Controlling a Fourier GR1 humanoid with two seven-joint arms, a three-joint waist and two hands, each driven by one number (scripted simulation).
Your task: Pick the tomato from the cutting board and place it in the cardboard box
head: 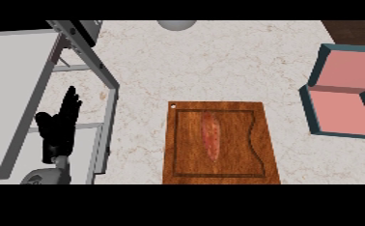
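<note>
A wooden cutting board (246, 162) lies on the counter at the lower centre. On its middle lies a thin, elongated red thing, the tomato (211, 134), stretched lengthwise along the board. At the right edge stands the box (318, 65), with teal walls and a pink inside, partly cut off by the view. My left hand (60, 128) shows at the lower left, open with fingers up, resting far from the board. My right hand does not show.
A grey metal frame (107, 75) with a pale panel fills the left side, behind my left hand. A grey round thing (176, 24) sits at the counter's far edge. Marbled counter lies between board and box.
</note>
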